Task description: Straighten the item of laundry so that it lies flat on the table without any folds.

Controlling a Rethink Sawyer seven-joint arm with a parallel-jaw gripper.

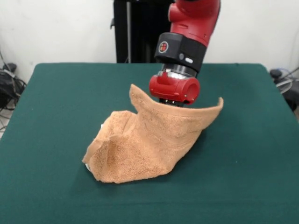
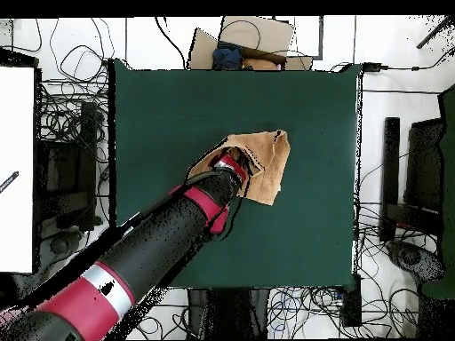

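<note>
Front view: the red and black arm (image 1: 187,32) comes down over the middle of the dark green table (image 1: 56,102). Its gripper (image 1: 174,103) sits behind the raised upper edge of the orange-tan terry towel (image 1: 145,144), so the jaws are hidden and it cannot be told how far apart they stand or whether they hold the cloth. The towel's top edge is lifted up against the gripper and curves to either side of it, ending in one peaked corner on the picture's left and another on the right. From there the cloth hangs down and forward in a folded, bunched heap that rests on the felt below the gripper, toward the picture's lower left. A small white tag (image 1: 87,166) peeks out at the heap's lowest left edge.

Overhead view: the arm (image 2: 160,244) reaches diagonally across the table (image 2: 311,115) from the lower left. The gripper (image 2: 233,165) is partly covered by its own wrist and by cloth; the jaws cannot be made out. The towel (image 2: 267,164) lies crumpled directly around and beyond the gripper, near the table's centre, well apart from every edge.
</note>
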